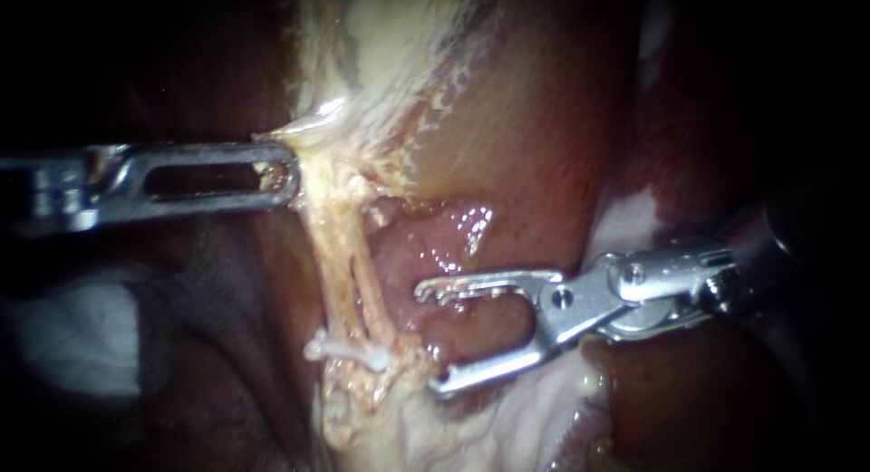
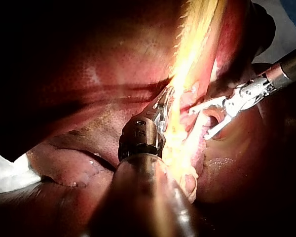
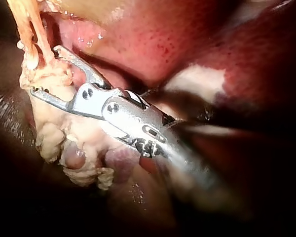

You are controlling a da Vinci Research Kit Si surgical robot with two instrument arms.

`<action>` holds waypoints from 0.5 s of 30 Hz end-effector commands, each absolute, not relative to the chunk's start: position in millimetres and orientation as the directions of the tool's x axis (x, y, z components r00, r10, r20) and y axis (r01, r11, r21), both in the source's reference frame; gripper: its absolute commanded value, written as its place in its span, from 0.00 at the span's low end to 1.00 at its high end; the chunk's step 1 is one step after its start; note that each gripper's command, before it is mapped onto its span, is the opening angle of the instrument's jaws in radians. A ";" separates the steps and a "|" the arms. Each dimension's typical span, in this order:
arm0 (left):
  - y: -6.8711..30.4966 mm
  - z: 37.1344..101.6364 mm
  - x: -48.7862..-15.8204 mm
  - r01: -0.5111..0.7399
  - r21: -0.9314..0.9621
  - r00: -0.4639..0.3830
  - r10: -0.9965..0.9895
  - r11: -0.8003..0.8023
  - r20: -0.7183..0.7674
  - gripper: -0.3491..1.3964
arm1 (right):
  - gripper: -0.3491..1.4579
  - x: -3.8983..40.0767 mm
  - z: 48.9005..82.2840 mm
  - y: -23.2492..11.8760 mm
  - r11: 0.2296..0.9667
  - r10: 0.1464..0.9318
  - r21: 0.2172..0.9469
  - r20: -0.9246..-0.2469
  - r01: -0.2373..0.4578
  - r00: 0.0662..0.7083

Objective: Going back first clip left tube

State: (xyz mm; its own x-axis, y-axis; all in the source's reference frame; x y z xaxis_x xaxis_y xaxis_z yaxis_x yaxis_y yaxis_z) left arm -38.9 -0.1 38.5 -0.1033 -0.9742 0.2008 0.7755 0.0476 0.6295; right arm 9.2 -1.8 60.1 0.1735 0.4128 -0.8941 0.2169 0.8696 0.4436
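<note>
Two thin pale tubes run side by side down the middle; only the left tube (image 1: 331, 264) passes under a white clip (image 1: 349, 351) lying across it low down. My right instrument (image 1: 431, 338) stands just right of the clip, jaws open and empty, straddling pink tissue. It also shows in the right wrist view (image 3: 44, 69), open beside the pale fatty stump (image 3: 54, 123). My left instrument (image 1: 276, 173) is shut on pale tissue (image 1: 317, 128) above the tubes, pulling it leftwards. The left wrist view shows both the left instrument (image 2: 164, 106) and the right instrument (image 2: 207, 121).
Red liver (image 1: 535, 119) lies to the right of the tubes. Pale gallbladder tissue (image 1: 381, 37) rises at the top. White gauze (image 1: 72, 336) sits dimly at the lower left, also seen as gauze (image 2: 2, 173) in the left wrist view.
</note>
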 end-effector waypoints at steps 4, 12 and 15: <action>-0.2 38.6 -39.0 0.776 0.629 -0.104 -0.974 0.048 0.201 0.00 | 0.52 6.5 58.3 -0.4 0.890 0.375 0.406 -0.911 0.207 0.174; -0.3 39.1 -39.3 0.778 0.627 -0.106 -0.973 0.048 0.205 0.00 | 0.52 2.7 55.3 1.3 0.913 0.334 0.366 -0.924 0.181 0.185; -0.6 39.7 -39.8 0.775 0.630 -0.104 -0.973 0.050 0.205 0.00 | 0.52 1.9 54.6 1.6 0.916 0.328 0.360 -0.926 0.178 0.187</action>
State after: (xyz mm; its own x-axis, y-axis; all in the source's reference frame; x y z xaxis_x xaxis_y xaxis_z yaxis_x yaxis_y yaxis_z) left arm -40.0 -0.7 40.0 -0.1045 -0.9731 0.2051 0.7747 0.0496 0.6304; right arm 1.8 1.6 54.5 0.1866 0.3271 -0.9264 0.1776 0.9162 0.3593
